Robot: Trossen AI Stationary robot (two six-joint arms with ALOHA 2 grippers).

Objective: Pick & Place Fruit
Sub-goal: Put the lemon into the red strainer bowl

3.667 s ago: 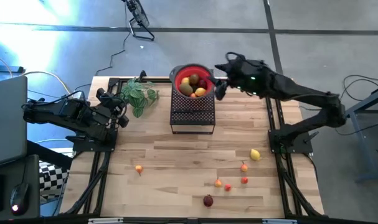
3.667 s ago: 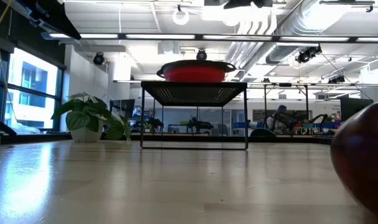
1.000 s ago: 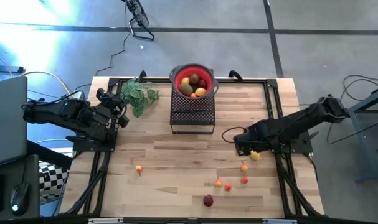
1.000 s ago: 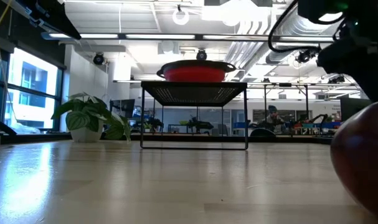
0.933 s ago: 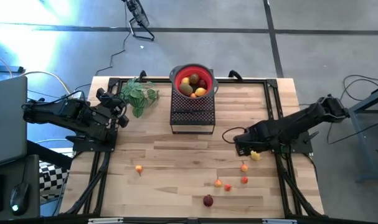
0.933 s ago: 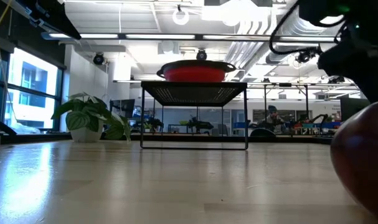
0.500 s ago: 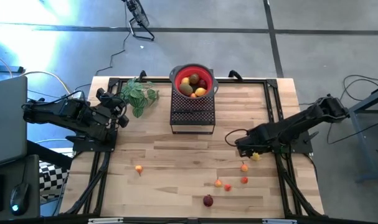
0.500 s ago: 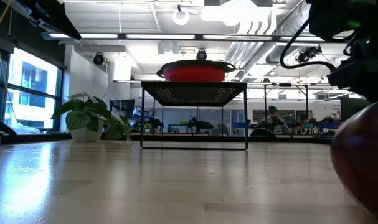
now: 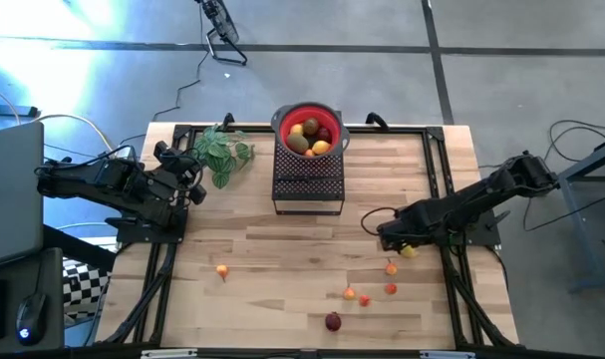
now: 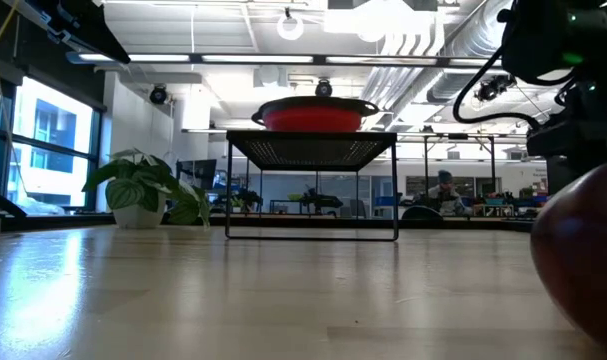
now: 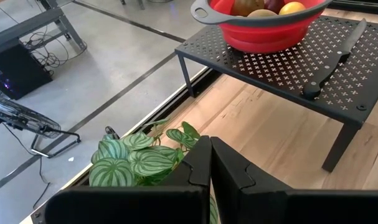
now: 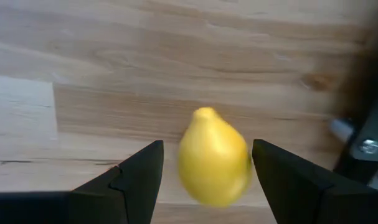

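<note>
From where I stand the job looks partly done: the red bowl (image 9: pixel 309 128) sitting on the black mesh stand (image 9: pixel 307 181) already has several pieces of fruit (image 9: pixel 307 138) heaped in it, yellow, brown and red ones, while seven more lie loose on the desk (image 9: pixel 282 249) on the near side of that stand. The right tool (image 12: pixel 204 180) is low over the desk, off to the right of the stand and nearer the front, its jaws standing wide with the yellow pear (image 12: pixel 213 157) lying between them; the fingers (image 12: pixel 123 180) are apart from the pear on both sides, so nothing is held yet. I would judge the next step to be closing on that pear and carrying it back to the bowl. Left after that are a small orange piece (image 9: pixel 391 268) just beyond the pear, two tiny ones (image 9: pixel 350 293) and a red one (image 9: pixel 391 288) farther out from the stand, a dark red ball (image 9: pixel 333 321) nearest the front edge, and a lone orange piece (image 9: pixel 221 269) out to the stand's left front. The left tool (image 11: pixel 210 168) waits fully closed and empty beside the green leafy plant (image 9: pixel 223 153), left of the stand. A black-handled knife (image 11: pixel 335 58) lies on the stand next to the bowl.
</note>
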